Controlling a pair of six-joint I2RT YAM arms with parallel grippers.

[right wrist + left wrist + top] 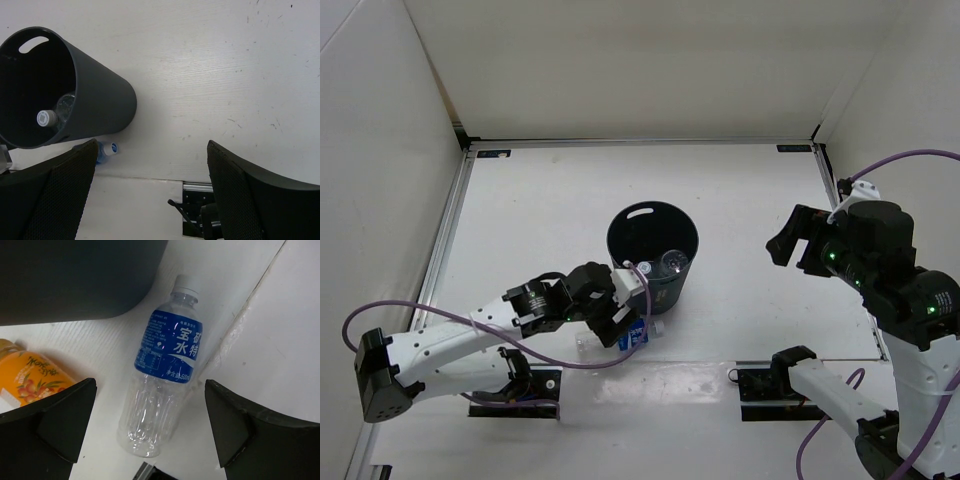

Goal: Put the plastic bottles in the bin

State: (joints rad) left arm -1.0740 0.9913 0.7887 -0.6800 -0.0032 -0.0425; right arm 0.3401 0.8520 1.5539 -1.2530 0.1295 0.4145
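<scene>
The dark bin [635, 225] stands upright mid-table; it also shows in the right wrist view [105, 97]. A clear bottle [670, 263] with a white cap [47, 118] lies inside it. The blue-label bottle [167, 357] lies on the table by the bin's near side, cap toward the bin wall [75, 280]. The short orange bottle [30, 380] lies to its left. My left gripper [150, 427] is open, hovering over the blue-label bottle's lower half [638, 336], one finger on each side. My right gripper [150, 190] is open and empty, raised at the right [790, 240].
The arm base plates [770, 380] sit at the near edge. White walls enclose the table, and a seam [240, 320] runs across it beside the blue-label bottle. The blue-label bottle's cap [108, 148] peeks out beside the bin.
</scene>
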